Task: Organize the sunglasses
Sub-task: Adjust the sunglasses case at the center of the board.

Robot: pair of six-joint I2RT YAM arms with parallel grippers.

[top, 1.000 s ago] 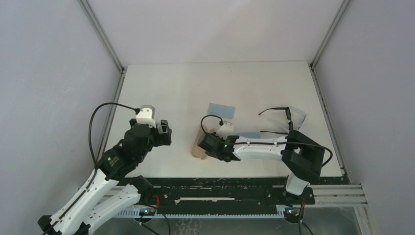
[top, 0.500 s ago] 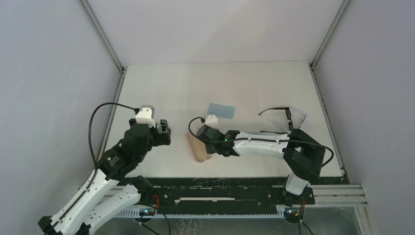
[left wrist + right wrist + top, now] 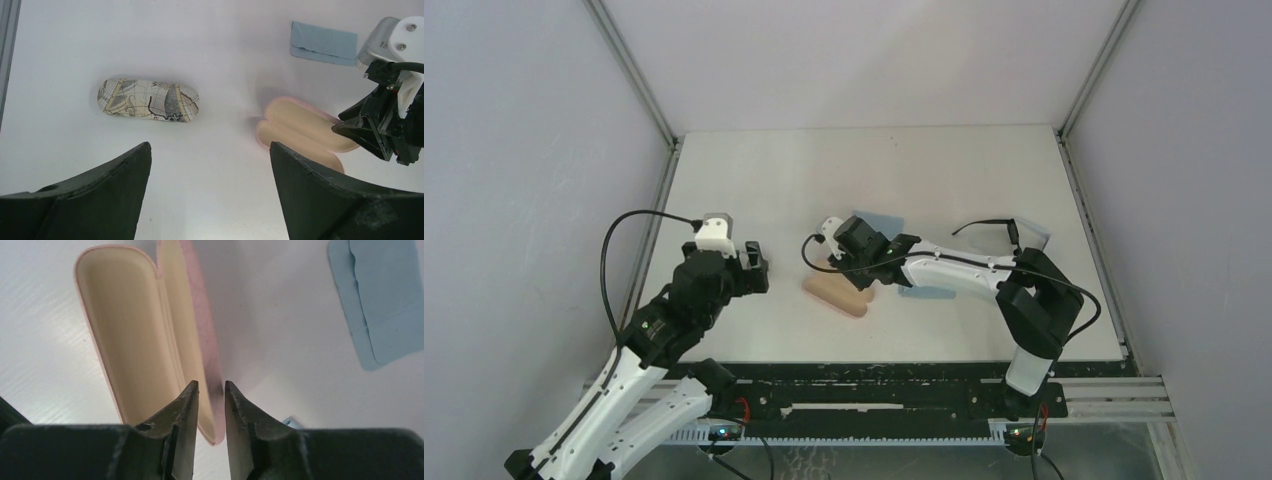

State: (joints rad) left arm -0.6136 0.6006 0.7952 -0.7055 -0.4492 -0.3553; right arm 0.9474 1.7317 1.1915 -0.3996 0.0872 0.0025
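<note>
Black sunglasses, pink case open

Pink oblong case open mid white table; map-print oblong case closed, nearer left edge; flat light-blue cloth just behind.

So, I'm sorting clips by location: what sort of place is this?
Probably a robot test cell: a bare white table boxed in by plain grey panels on aluminium posts, with a left arm and a right arm bolted to a rail along its near edge.
</note>
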